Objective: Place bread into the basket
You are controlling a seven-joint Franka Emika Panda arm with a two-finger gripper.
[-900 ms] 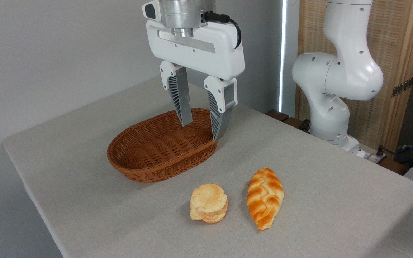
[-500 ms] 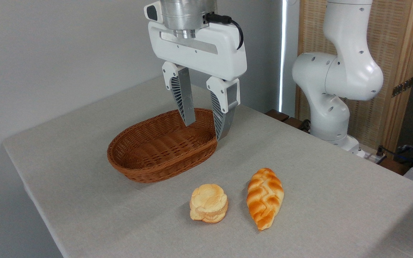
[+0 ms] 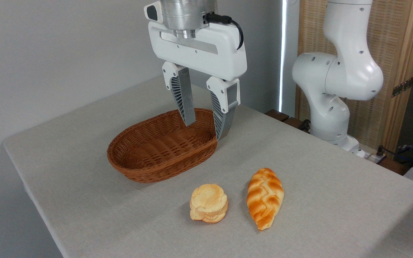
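Note:
The bread (image 3: 208, 208), a small round pale golden layered bun, lies on the grey tablecloth near the front. Behind it and to the left stands the brown woven wicker basket (image 3: 145, 168), oval and shallow, with nothing inside. My gripper (image 3: 205, 131) hangs above the basket's right end, pointing down, open with nothing between its fingers. It is well above and behind the bread.
A longer orange-brown braided loaf (image 3: 265, 197) lies just right of the bun. The white arm base (image 3: 332, 107) stands at the table's back right corner. The table's left edge (image 3: 27, 186) drops off near the basket.
The gripper shifted slightly to the right between the earliest frame and half a second ago; since then it has held still. Bread, loaf and basket have not moved.

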